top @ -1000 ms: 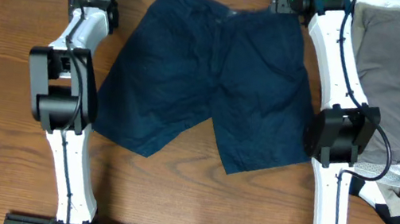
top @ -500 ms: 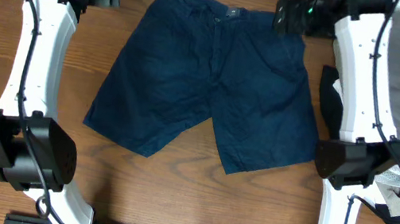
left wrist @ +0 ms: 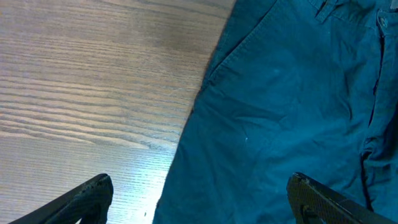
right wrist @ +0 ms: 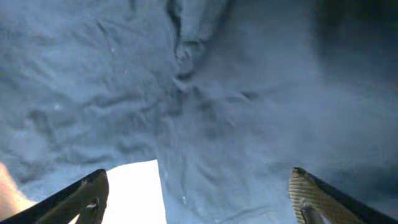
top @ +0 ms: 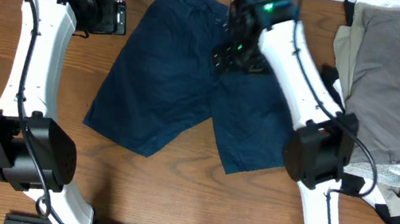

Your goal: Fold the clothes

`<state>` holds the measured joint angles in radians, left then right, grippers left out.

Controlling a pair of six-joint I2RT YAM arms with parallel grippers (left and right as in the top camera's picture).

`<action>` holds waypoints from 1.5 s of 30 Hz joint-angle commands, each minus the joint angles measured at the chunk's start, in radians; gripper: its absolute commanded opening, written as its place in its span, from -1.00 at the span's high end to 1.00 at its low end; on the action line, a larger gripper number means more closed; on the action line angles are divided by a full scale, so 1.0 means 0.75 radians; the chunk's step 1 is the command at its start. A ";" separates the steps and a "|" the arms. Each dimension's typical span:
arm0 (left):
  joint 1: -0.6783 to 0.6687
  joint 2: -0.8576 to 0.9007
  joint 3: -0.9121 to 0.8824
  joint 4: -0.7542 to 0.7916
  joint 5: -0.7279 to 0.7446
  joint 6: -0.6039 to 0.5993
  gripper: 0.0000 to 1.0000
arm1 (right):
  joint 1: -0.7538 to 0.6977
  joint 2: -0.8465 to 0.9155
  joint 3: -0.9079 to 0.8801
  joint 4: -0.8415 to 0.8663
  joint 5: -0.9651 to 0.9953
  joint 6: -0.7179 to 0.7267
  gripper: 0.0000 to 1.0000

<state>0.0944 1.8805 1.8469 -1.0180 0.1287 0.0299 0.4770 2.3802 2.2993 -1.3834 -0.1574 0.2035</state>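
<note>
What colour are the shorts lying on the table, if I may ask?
The shorts are dark navy blue, clearest in the overhead view.

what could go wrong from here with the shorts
The right gripper holds its fingers open over the middle of the navy shorts, not an edge; closing there could bunch the cloth instead of folding it.
The left gripper, open, straddles the shorts' side edge and bare table, so it may grab too little cloth.

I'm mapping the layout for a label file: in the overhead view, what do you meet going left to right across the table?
left arm → navy shorts → pile of other clothes. The right arm reaches over the shorts, so it is left out.
</note>
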 commanded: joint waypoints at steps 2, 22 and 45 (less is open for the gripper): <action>0.008 0.006 0.004 0.004 0.012 0.004 -0.86 | 0.042 0.016 -0.213 0.174 -0.005 0.041 -0.75; 0.007 0.006 0.004 0.023 0.013 0.004 -0.88 | 0.078 0.057 -0.716 0.832 0.554 -0.474 -0.99; 0.007 0.020 -0.027 0.032 0.013 0.030 -0.88 | -0.180 -0.010 -0.394 0.704 -0.047 -0.424 -0.99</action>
<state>0.0956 1.8816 1.8378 -0.9920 0.1314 0.0341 0.3195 2.3817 1.9347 -0.8261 -0.0994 -0.1719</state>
